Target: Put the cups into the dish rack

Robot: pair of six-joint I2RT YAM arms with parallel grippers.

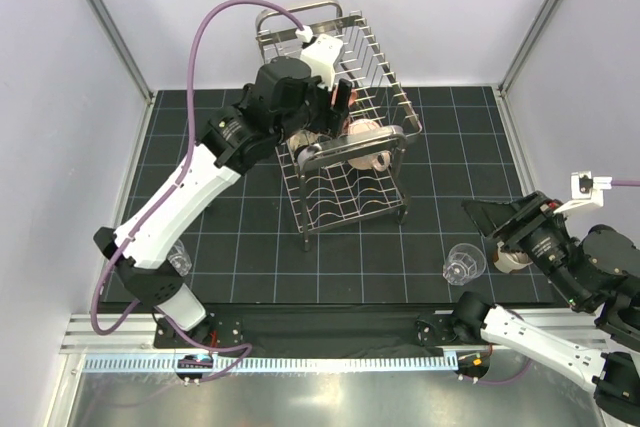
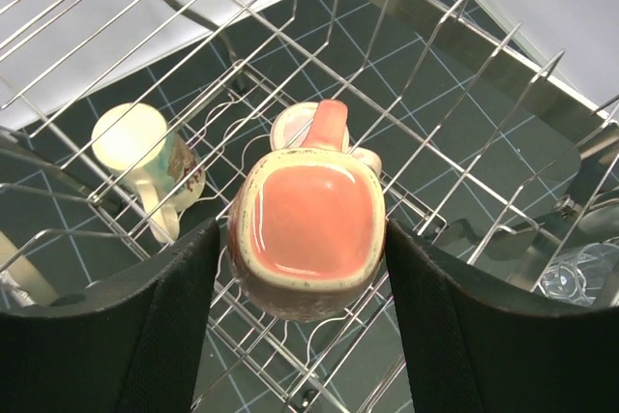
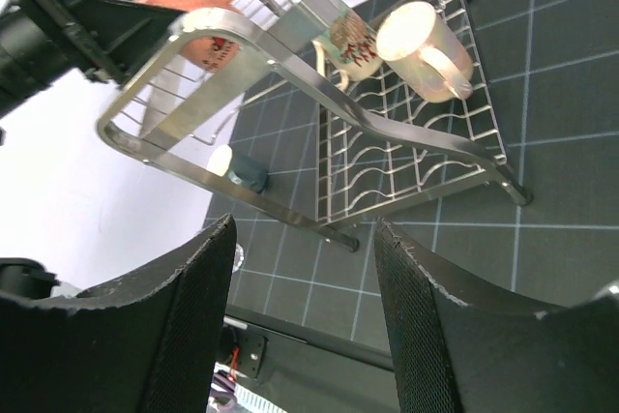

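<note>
Fingers [image 2: 174,326] of the left gripper [image 2: 298,227] clamp a salmon-pink ceramic mug [image 2: 314,273] inside the tall steel wire dish rack [image 1: 370,57], near a cream mug [image 2: 131,137] lying there. The right gripper [image 3: 305,229] stands partly open and empty, beside a clear glass tumbler [image 1: 463,265].

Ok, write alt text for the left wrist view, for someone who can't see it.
A salmon pink mug, seen end-on, is held between the left gripper's two black fingers over the wire dish rack. A patterned cream mug at left and a second mug behind the pink one's handle sit in the rack.
</note>
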